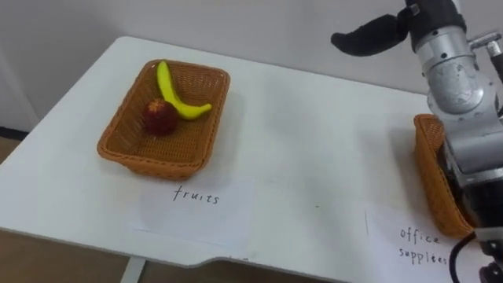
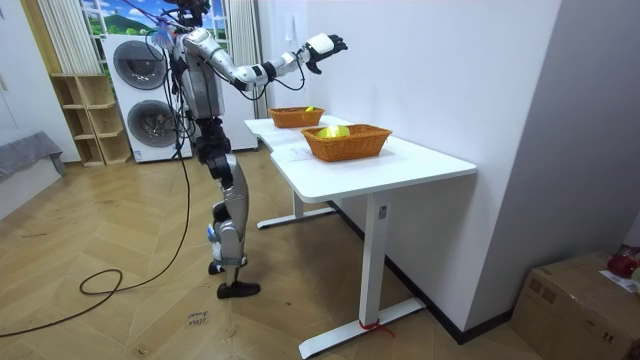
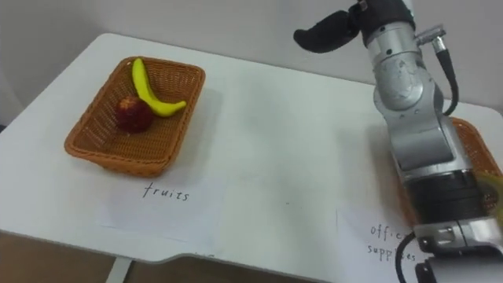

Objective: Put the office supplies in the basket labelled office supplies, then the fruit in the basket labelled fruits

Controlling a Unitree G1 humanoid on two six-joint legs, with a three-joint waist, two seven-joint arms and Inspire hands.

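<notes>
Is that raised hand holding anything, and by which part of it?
Nothing. Its right hand is raised above the table, open and empty; the banana and red fruit lie in the left basket.

1. This looks like a room in a home: two stacked washing machines point(image 2: 140, 65) stand against the far wall.
2. Beside them are a low open wooden shelf point(image 2: 84, 104) and a pale curtain point(image 2: 68, 35).
3. A herringbone wood floor point(image 2: 120, 320) runs under a white bench point(image 2: 420, 165), and a cardboard box point(image 2: 575, 295) sits in the corner.
</notes>
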